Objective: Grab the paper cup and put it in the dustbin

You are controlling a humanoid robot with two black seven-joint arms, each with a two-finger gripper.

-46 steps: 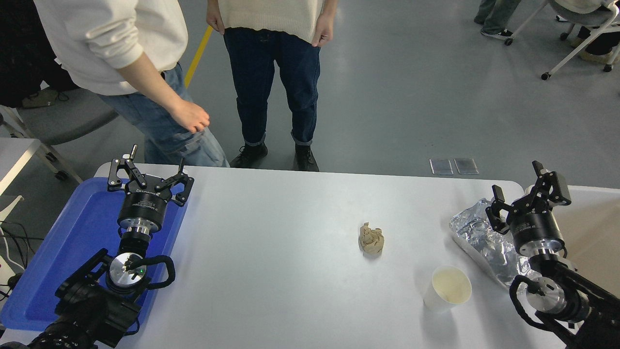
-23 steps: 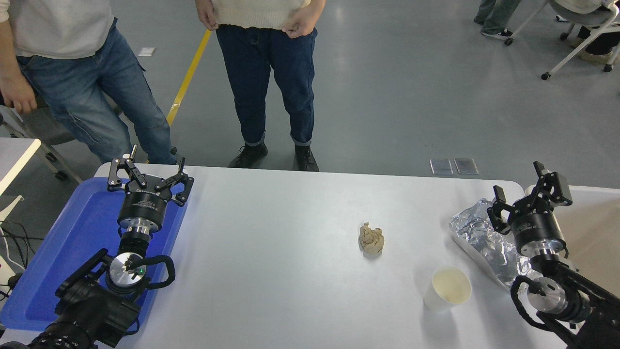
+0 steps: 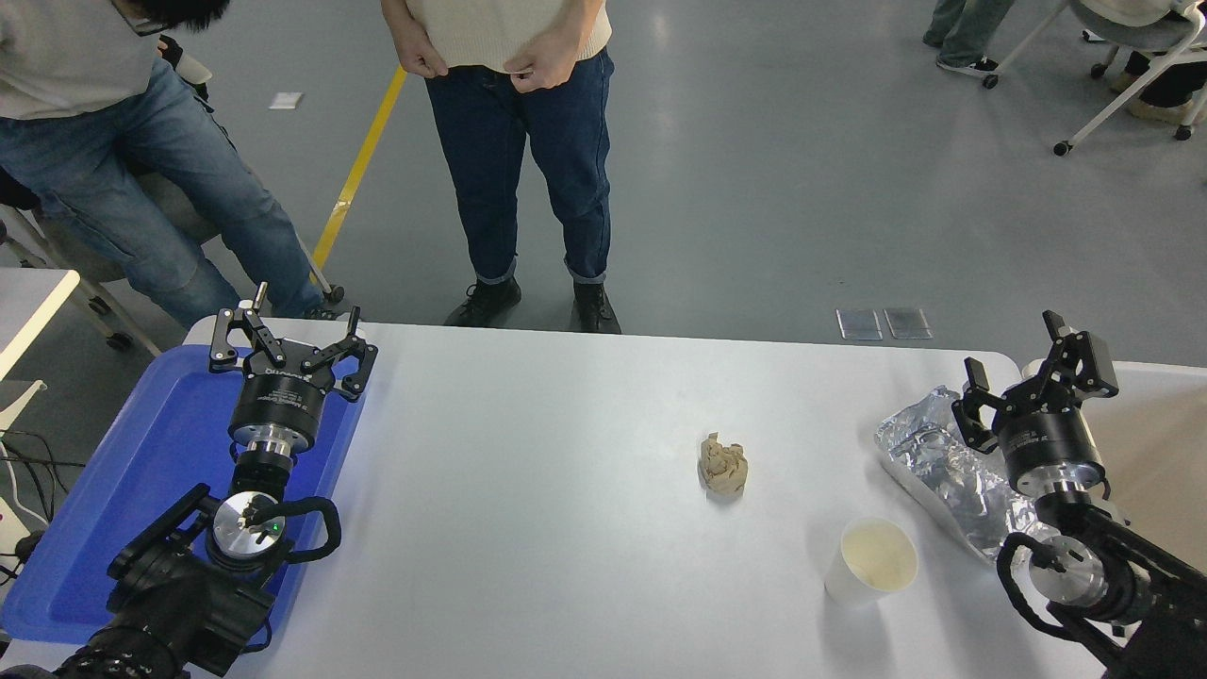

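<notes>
Currently | right gripper (image 3: 1033,370) wide, raised over foil container (image 3: 948,471) | paper cup (image 3: 871,562) upright, apart | left gripper (image 3: 289,338) wide

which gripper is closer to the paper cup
Right. The right gripper hangs open just beyond and right of the paper cup, over the foil container. The left gripper is parked open across the table, over the blue tray.

1. A crumpled tan paper ball (image 3: 723,464) sits near the middle of the white table (image 3: 566,453).
2. A crinkled silver foil container (image 3: 948,471) lies near the table's right edge.
3. A flat blue tray (image 3: 141,471) covers the left end.
4. Two people in jeans (image 3: 519,141) (image 3: 123,179) are at the far side.
5. A yellow floor line (image 3: 363,165) runs between them.
</notes>
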